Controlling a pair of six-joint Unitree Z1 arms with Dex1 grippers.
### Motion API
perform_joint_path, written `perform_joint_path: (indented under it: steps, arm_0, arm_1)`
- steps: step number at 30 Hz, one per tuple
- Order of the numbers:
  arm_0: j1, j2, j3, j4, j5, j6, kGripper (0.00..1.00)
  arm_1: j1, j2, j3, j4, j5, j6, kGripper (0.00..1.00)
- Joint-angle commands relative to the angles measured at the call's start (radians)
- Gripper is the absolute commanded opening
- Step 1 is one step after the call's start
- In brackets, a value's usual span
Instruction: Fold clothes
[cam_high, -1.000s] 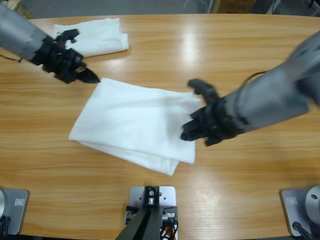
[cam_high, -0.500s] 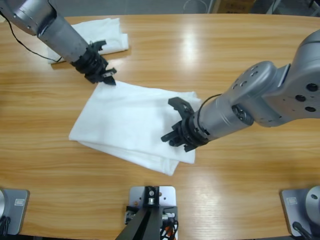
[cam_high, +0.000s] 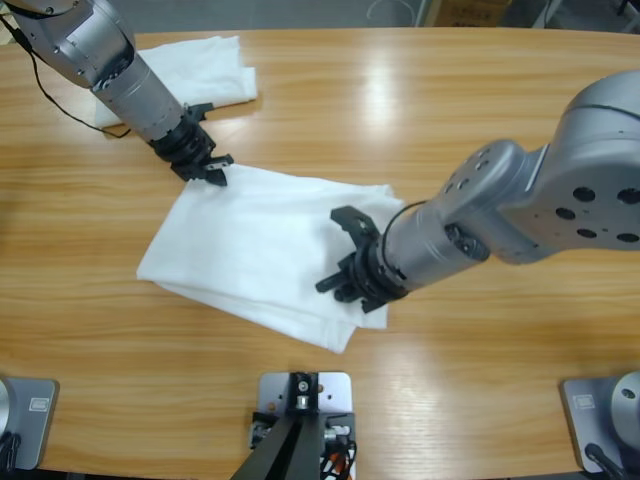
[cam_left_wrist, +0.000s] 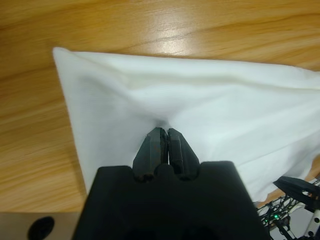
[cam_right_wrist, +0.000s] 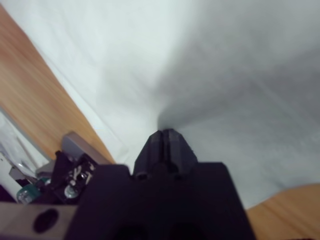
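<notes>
While the big white folded cloth (cam_high: 262, 250) lies flat in the middle of the wooden table (cam_high: 420, 100), both arms press on it. The left gripper (cam_high: 212, 172) has its jaws squeezed together, empty, on the cloth's far corner. The right gripper (cam_high: 345, 280) has its jaws squeezed together, empty, on the cloth near its right edge. Another white cloth (cam_high: 200, 68) sits folded at the far left of the table.
</notes>
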Motion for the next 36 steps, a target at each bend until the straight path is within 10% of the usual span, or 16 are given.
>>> perform_joint_path:
  steps: [1,30,36]
  arm_0:
    - [-0.008,0.060,0.023,0.009,0.020,-0.016,0.000]
    - [0.013,-0.118,0.075,0.008,0.048,-0.073,0.000]
    - [-0.128,-0.162,-0.007,0.011,0.038,-0.099,0.000]
  arm_1:
    - [0.070,-0.028,0.084,0.085,-0.053,0.066,0.000]
    - [0.070,-0.198,0.016,0.347,-0.233,0.045,0.000]
    - [0.070,-0.165,-0.062,0.358,-0.222,0.013,0.000]
